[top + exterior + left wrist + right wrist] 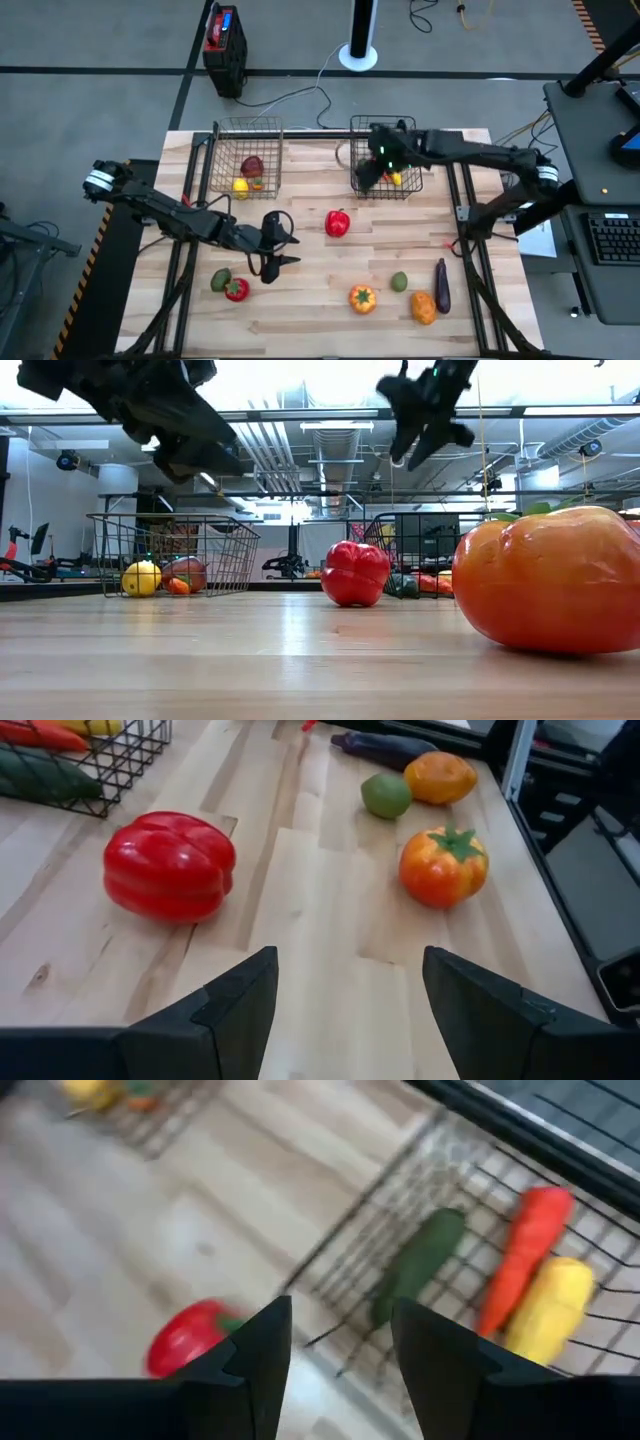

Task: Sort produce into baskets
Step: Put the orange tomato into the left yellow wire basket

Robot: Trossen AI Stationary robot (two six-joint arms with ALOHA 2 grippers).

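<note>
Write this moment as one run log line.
left pincer: open, empty, above table | right pincer: open, empty, over right basket | red pepper: on table

Grey floor, ceiling pipes, bright ceiling lights

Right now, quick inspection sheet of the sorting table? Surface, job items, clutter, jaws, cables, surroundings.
Surface: wooden table, planked, bare between items.
Job's things: left basket holds dark red, yellow and orange pieces; right basket holds a green, an orange and a yellow piece. Loose: red pepper, orange tomato, green lime, eggplant, orange piece, green and red pair.
Clutter: nothing seen.
Grippers: left gripper over the table, jaws open, empty; right gripper above the right basket's near edge, jaws apart, empty.
Cables: white cable on the floor behind.
Surroundings: red-and-black box, white post base.
</note>
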